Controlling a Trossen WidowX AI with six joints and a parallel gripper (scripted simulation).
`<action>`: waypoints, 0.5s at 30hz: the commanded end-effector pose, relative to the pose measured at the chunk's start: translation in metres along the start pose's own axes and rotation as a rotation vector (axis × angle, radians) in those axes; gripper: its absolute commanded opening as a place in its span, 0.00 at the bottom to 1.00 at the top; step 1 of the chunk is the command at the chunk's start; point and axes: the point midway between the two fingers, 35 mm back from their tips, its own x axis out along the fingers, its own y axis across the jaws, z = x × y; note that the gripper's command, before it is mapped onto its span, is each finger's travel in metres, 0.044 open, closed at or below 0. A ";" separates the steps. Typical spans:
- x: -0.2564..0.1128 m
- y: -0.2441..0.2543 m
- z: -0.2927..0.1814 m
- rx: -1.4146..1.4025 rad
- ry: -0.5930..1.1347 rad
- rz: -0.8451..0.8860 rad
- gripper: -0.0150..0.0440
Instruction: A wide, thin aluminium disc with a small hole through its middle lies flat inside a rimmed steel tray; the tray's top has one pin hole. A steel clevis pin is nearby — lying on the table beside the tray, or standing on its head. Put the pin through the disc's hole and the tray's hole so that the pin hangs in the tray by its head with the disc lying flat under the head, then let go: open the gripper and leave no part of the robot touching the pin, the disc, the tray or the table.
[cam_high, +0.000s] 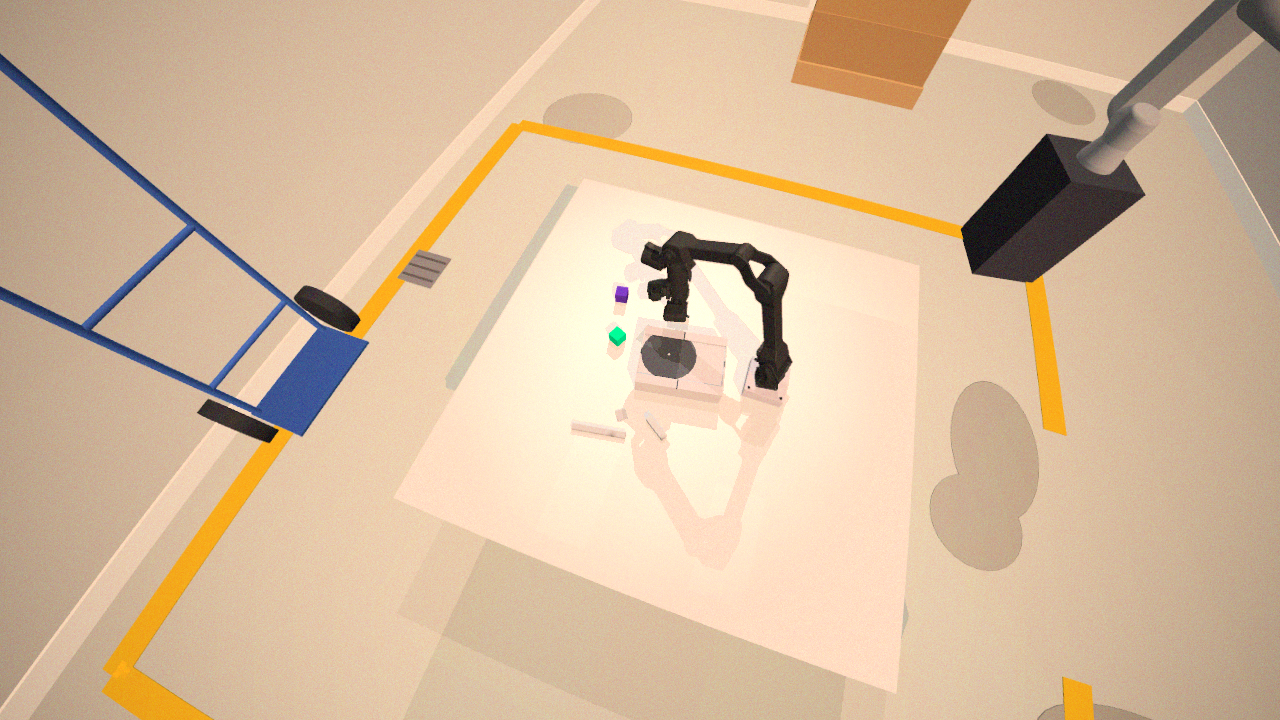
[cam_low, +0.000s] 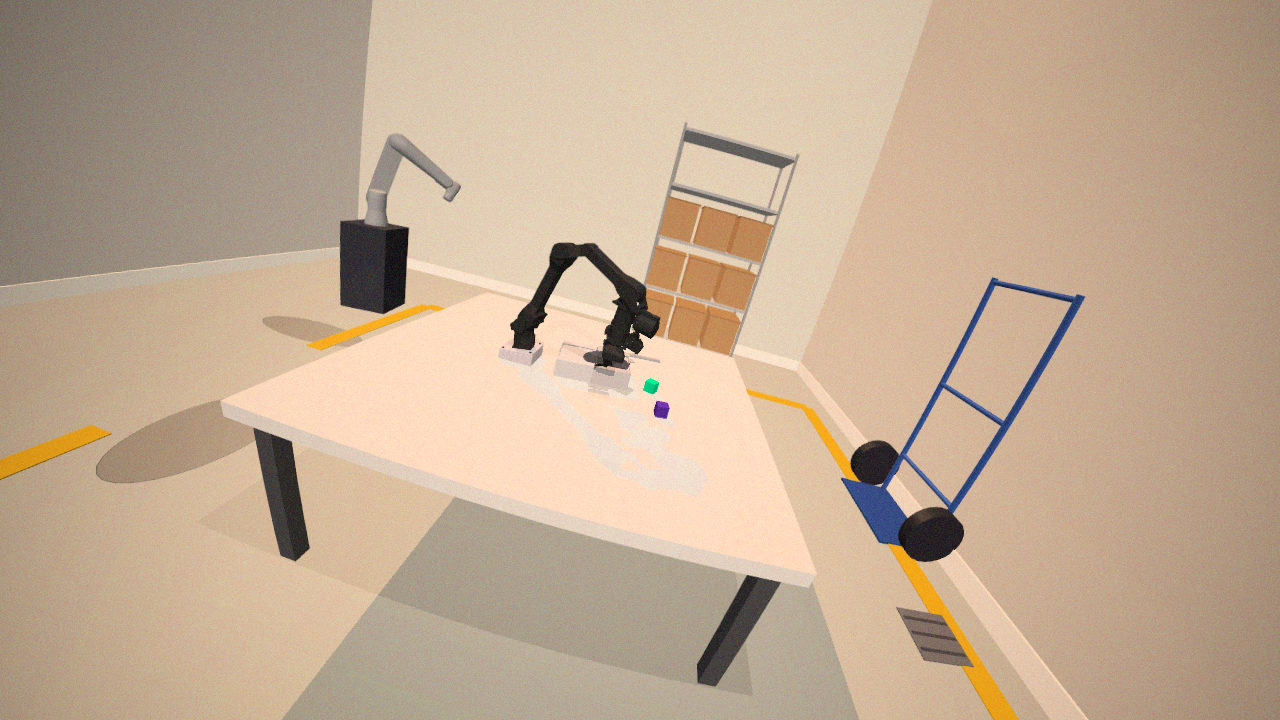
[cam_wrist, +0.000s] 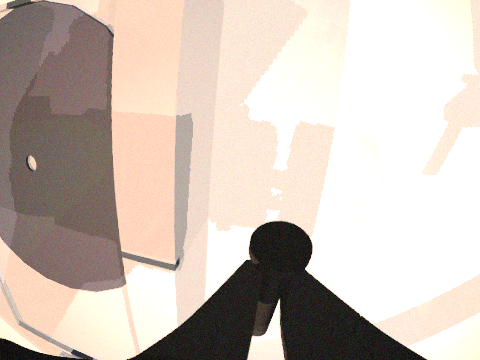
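- The wide, thin, grey aluminium disc (cam_high: 657, 362) (cam_low: 592, 356) (cam_wrist: 75, 175) lies left of the gripper (cam_high: 675, 317) (cam_low: 611, 361) (cam_wrist: 270, 274) in the wrist view, inside the pale rimmed steel tray (cam_high: 702, 380) (cam_low: 572, 368) (cam_wrist: 145, 190).
- The gripper is closed on the dark, round-headed steel clevis pin (cam_wrist: 280, 247), head uppermost.
- Recommended: keep the shank vertical, centre it over the disc's hole, then lower slowly; release once started.
- The wrist view shows hole and pin head; the exterior view resolves neither. Tray-hole alignment cannot be confirmed.

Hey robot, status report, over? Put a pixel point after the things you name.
Gripper (cam_high: 676, 318) (cam_low: 612, 364) (cam_wrist: 270, 274) shut on pin (cam_wrist: 280, 246). Disc (cam_high: 667, 356) (cam_wrist: 70, 165) in tray (cam_high: 707, 368) (cam_low: 577, 366) (cam_wrist: 145, 190), its hole unfilled. Nothing seen blocking that hole.
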 end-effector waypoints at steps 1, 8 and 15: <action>-0.002 0.011 0.002 -0.118 -0.008 -0.019 0.25; -0.002 0.035 0.008 -0.358 -0.018 -0.049 0.25; -0.003 0.058 0.011 -0.597 -0.024 -0.079 0.25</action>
